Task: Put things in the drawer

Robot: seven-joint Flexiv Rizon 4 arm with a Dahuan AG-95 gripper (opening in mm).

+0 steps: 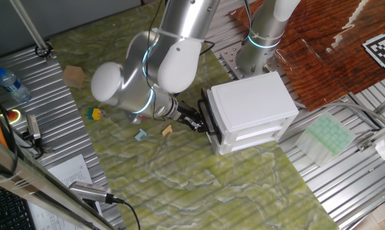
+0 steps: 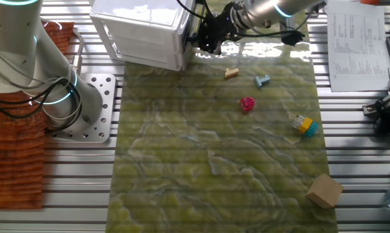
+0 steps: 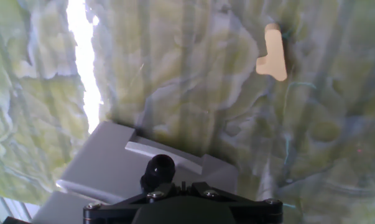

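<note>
Green marbled mat [image 2: 214, 168]; tool [image 1: 195, 121] at boxy white drawer [image 1: 259, 131] handle, finger spread indiscernible.

fixed views: high, opposite sides, sharing mat [image 1: 198, 185] | hand view: close, downward

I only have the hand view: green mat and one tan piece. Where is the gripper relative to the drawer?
Observer: The gripper is right at the black handle on the front of the white cabinet.
Operator: Any other pieces lying out?
Observer: Yes. A light blue piece, a pink piece and a yellow-and-blue piece lie on the mat, farther from the cabinet than the tan piece.
</note>
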